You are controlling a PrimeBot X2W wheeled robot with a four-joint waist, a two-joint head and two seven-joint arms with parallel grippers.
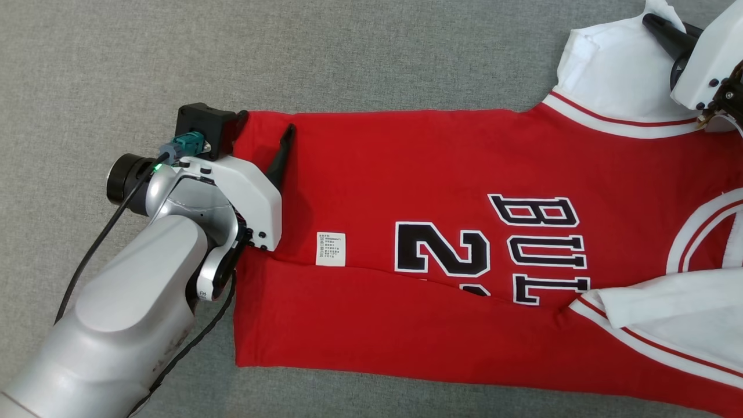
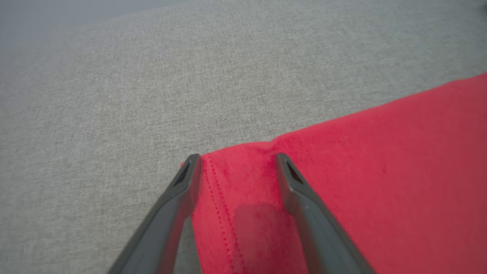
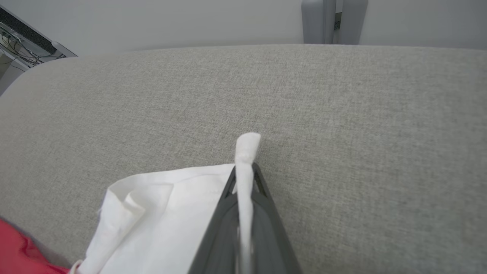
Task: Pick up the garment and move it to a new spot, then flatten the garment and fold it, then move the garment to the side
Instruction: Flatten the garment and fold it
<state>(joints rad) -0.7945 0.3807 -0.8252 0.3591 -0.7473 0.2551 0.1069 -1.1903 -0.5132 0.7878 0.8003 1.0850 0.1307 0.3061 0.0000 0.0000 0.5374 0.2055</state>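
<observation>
Head view: the garment (image 1: 406,174) lies spread on the grey cloth surface (image 1: 348,52), hem toward my left, sleeves toward my right, its near long edge already folded over. My left gripper (image 1: 266,123) sits at the far hem corner, fingers apart. My right gripper (image 1: 650,22) is at the far white sleeve (image 1: 609,75).

Left wrist view: my fingers stand spread either side of the hem corner (image 2: 217,182), the red cloth running between them and nothing pinched yet. The corner ends just past my tips. If I close from here I may catch only the top layer, or the stitched edge may slide out, and that side would stay on the surface.

Right wrist view: my fingers are pressed together on a thin ridge of sleeve (image 3: 159,213), a small tuft poking beyond the tips. I judge that bite shallow. A pull toward me could strip it free, and with one end dropped the fold would land skewed and bunched.
</observation>
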